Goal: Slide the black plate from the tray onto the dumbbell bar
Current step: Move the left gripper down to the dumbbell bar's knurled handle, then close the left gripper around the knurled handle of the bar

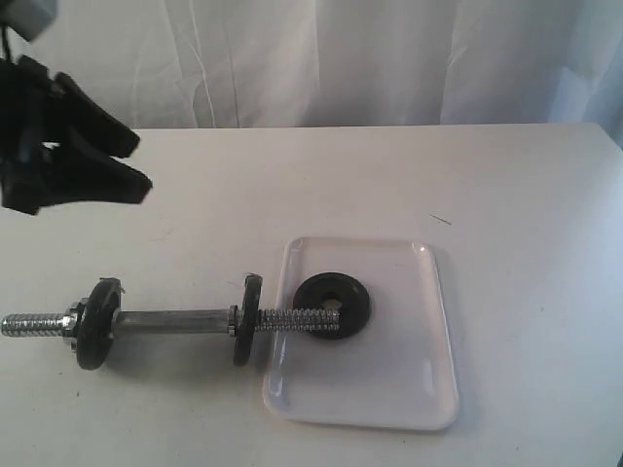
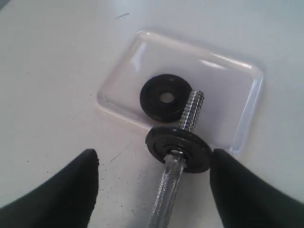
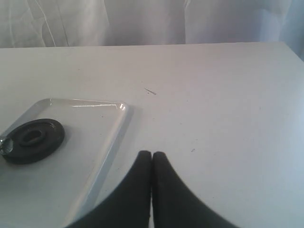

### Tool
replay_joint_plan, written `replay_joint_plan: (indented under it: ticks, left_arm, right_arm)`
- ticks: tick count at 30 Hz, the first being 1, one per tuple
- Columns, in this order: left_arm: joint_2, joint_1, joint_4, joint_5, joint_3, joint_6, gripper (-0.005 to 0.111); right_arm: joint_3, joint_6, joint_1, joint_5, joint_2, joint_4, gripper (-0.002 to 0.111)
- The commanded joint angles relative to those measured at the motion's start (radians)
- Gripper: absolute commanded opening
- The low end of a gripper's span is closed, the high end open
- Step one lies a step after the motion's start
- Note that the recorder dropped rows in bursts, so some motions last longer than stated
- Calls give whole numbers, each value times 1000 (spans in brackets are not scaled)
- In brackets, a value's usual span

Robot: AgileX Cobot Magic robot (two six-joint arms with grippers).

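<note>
The black plate (image 1: 333,305) lies flat in the white tray (image 1: 409,389), left of its middle. The dumbbell bar (image 1: 175,321) lies on the table left of the tray, its right threaded end reaching over the tray's rim to the plate. Two black discs stand on the bar. My left gripper (image 1: 136,165) hangs open high above the table's far left, empty. In the left wrist view the black plate (image 2: 166,97), the tray (image 2: 237,85) and the bar (image 2: 166,190) lie below the spread fingers (image 2: 71,190). My right gripper (image 3: 152,156) is shut and empty, near the tray (image 3: 114,137); the exterior view does not show it.
White table with a white curtain behind it. A small dark mark (image 1: 440,219) sits on the table beyond the tray.
</note>
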Motion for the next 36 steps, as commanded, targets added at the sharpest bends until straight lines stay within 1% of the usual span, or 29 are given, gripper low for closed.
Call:
replay_joint_plan:
  ticks: [1, 4, 7, 11, 16, 20, 29, 36]
  left_arm:
    - [94, -122, 160, -108, -6, -8, 70]
    - [153, -188, 303, -150, -6, -45, 69]
    - [195, -230, 379, -176, -6, -61, 69]
    - [232, -270, 423, -192, -6, -70, 69]
    - [275, -304, 547, -198, -6, -160, 69]
    - [298, -319, 570, -199, -6, -174, 69]
    - [373, -382, 579, -232, -6, -185, 69]
    - [451, -384, 658, -276, -6, -251, 69]
  right_arm:
    - [5, -9, -6, -15, -4, 0, 0]
    - [5, -9, -6, -15, -4, 0, 0]
    - [5, -9, -6, -15, -4, 0, 0]
    - [5, -9, -6, -15, -4, 0, 0]
    - [5, -9, -6, -15, -4, 0, 0]
    - [5, -9, -6, -15, -4, 0, 0]
    - [5, -9, -6, -15, -4, 0, 0]
    - [5, -9, -6, -15, -4, 0, 0]
